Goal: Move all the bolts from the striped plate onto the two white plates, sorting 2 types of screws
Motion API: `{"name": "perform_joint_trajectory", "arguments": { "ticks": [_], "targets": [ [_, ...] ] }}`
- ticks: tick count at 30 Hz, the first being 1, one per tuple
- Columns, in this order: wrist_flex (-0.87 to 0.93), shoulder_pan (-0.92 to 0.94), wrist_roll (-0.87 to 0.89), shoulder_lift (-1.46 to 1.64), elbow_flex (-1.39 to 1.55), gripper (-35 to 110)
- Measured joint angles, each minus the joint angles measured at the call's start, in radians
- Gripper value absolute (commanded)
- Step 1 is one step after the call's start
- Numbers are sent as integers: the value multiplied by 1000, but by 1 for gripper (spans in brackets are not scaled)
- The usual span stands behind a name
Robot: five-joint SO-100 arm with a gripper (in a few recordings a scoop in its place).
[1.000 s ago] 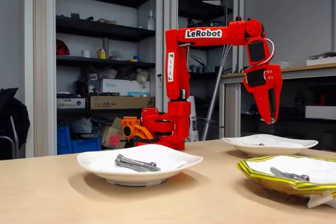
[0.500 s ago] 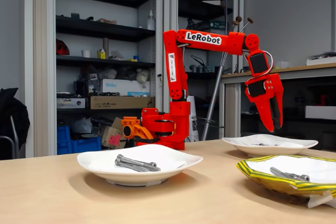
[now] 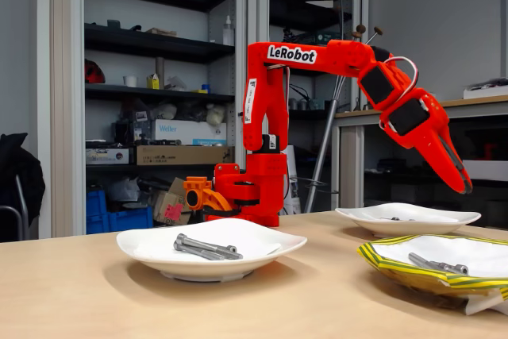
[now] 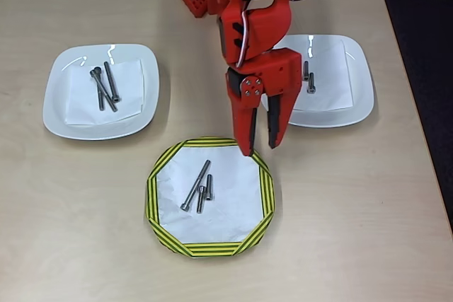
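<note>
My tool (image 4: 260,148) hangs empty with its jaws parted, tips over the far rim of the striped plate (image 4: 157,182) in the overhead view and clear of the surface in the fixed view (image 3: 460,186). On that plate lie one long bolt (image 4: 196,184) and two short bolts (image 4: 205,193), close together. On the table (image 4: 85,203), the left white plate (image 4: 60,114) holds three long bolts (image 4: 105,88), and the right white plate (image 4: 357,61) holds two short bolts (image 4: 308,77).
</note>
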Motion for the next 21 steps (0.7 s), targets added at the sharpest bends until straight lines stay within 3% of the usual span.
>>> {"name": "perform_joint_trajectory", "arguments": {
  "ticks": [10,21],
  "targets": [
    [-52,176,-101,-236,-129,12],
    [15,213,-127,-414,-337,10]
  ]
}}
